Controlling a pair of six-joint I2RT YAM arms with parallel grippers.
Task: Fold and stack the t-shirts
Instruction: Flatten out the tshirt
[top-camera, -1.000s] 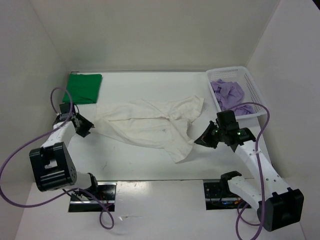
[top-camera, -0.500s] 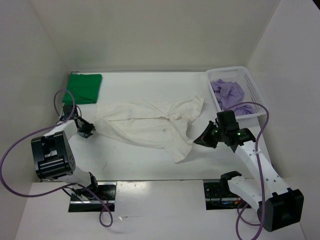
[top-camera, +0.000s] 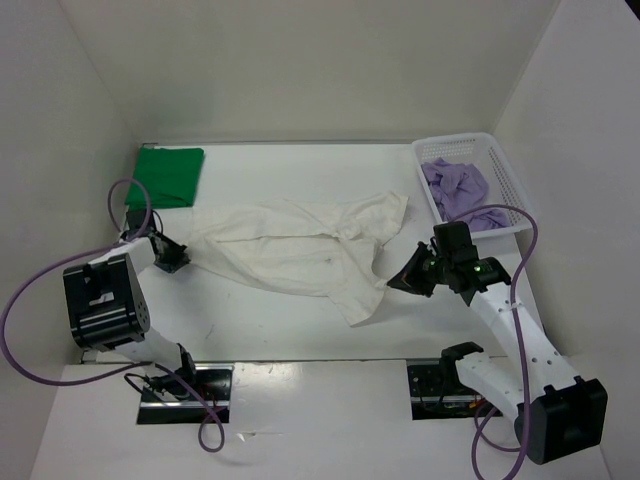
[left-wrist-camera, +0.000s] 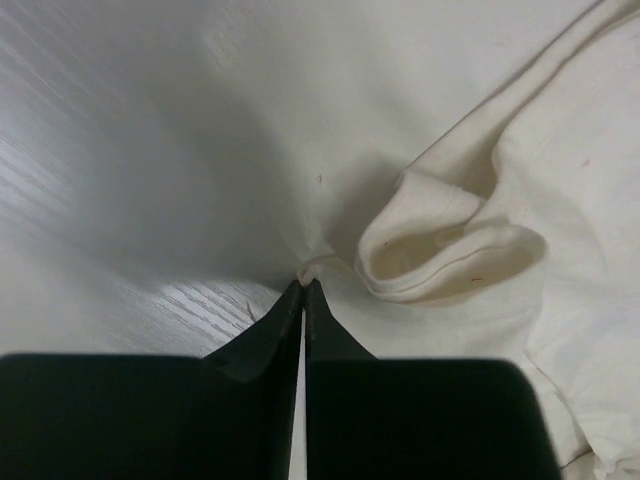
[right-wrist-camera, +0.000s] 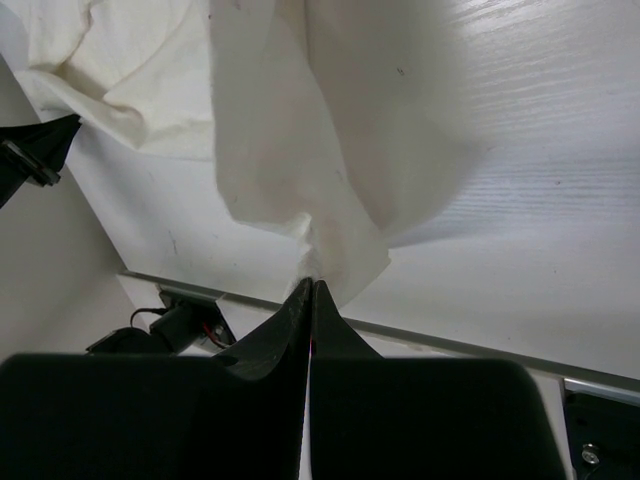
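I am clamping the left pincer (left-wrist-camera: 303, 285) and right pincer (right-wrist-camera: 311, 285) on thin nips of the white t-shirt (top-camera: 300, 245); I am reckoning any pull apart could slip either edge free.

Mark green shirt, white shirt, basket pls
green shirt (top-camera: 168, 175), top view, middle of the folded cloth
white shirt (top-camera: 290, 250), top view, middle of the body
basket (top-camera: 455, 145), top view, far wall

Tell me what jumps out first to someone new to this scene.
A crumpled white shirt sprawls across the table, the left hand pinching its left edge and the right hand its right side. A folded green shirt lies far left; a purple shirt fills the basket far right.
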